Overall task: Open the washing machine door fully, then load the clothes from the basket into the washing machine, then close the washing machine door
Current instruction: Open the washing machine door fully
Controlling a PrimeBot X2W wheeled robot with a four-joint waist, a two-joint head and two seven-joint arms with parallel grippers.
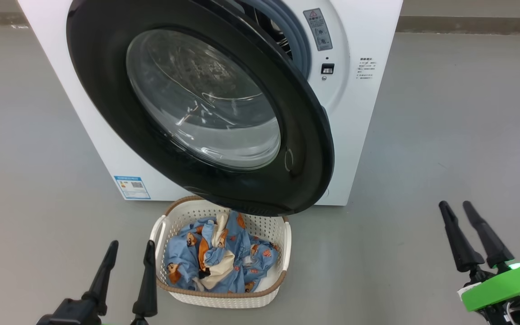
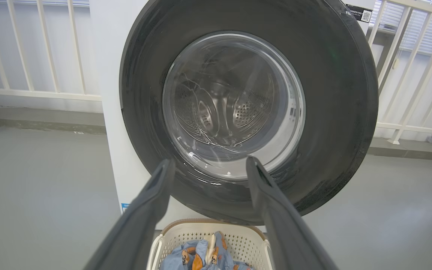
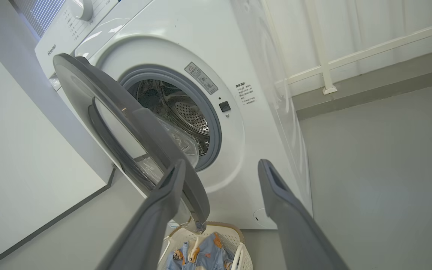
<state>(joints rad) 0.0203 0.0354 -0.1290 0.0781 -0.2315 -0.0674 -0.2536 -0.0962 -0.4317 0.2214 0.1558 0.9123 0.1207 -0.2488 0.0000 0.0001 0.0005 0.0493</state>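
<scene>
Two pincers showed in the head view, both empty. The left pincer (image 1: pixel 132 246) stood at the lower left with its fingers spread wide, just beside the left end of the basket (image 1: pixel 221 300). The right pincer (image 1: pixel 455 205) stood at the lower right, fingers likewise apart, well away from everything. The washing machine door (image 1: pixel 106 90) hung partly open, swung out from the washing machine (image 1: pixel 364 113), and its lower black rim overlapped the basket's far edge. The basket sat on the grey floor (image 1: pixel 445 135) right before the machine, with the clothes (image 1: pixel 219 257) heaped inside it. A blue label sticker (image 1: pixel 132 187) marked the machine's lower left corner.

From the left wrist view, the left pincer (image 2: pixel 209 163) pointed at the washing machine door (image 2: pixel 332 112), wide open and gripping nothing. The perforated drum (image 2: pixel 246 110) showed through the glass. The basket (image 2: pixel 238 240) lay below the door, the clothes (image 2: pixel 201 258) in it. A white railing (image 2: pixel 47 48) ran behind.

From the right wrist view, the right pincer (image 3: pixel 222 165) was spread wide and empty, aimed at the washing machine (image 3: pixel 261 150). The door (image 3: pixel 73 75) stood ajar, edge-on, baring the grey gasket (image 3: pixel 216 131) and the steel drum (image 3: pixel 189 112). The basket (image 3: pixel 234 230) sat on the floor under the door's lower edge, holding the clothes (image 3: pixel 204 255).
</scene>
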